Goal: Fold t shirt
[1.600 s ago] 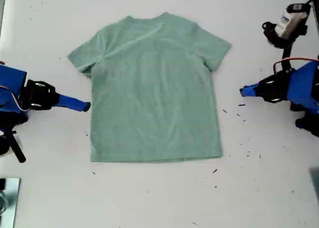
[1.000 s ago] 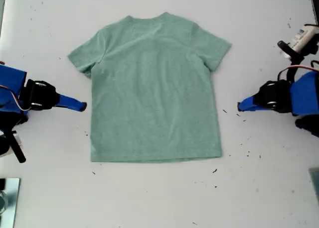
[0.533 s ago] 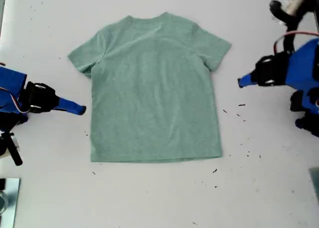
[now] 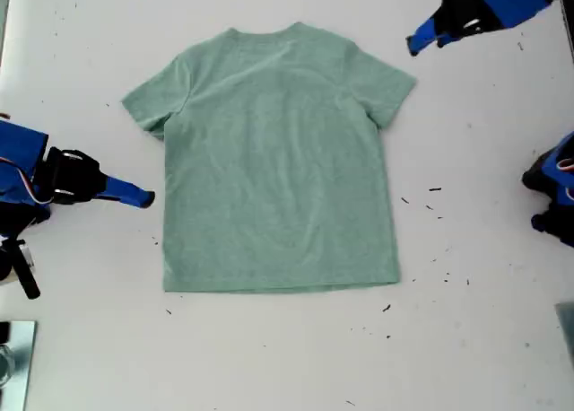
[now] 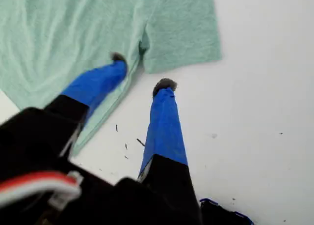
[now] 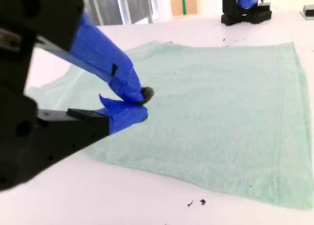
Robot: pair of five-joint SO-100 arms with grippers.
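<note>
The sage-green t shirt (image 4: 278, 160) lies flat on the white table, neck toward the far edge and hem toward the near edge. My first gripper (image 4: 414, 45) hangs raised at the exterior view's upper right, just beyond the sleeve on that side. In the first wrist view it (image 5: 141, 71) is open, with its blue fingers above that sleeve and the side seam of the t shirt (image 5: 73, 28). My second gripper (image 4: 148, 196) sits low at the exterior view's left, a little off the shirt's side edge. It (image 6: 142, 104) is shut on nothing, facing the t shirt (image 6: 221, 112).
Black specks (image 4: 435, 196) dot the table at the exterior view's right, beside the first arm's base (image 4: 552, 196). That base (image 6: 245, 4) also shows across the shirt. A metallic object (image 4: 13, 357) sits at the exterior view's lower left corner.
My first gripper has risen and swung from beside the shirt's side edge to the far right of the exterior view, near the sleeve. My second gripper drew back slightly. The shirt has not moved.
</note>
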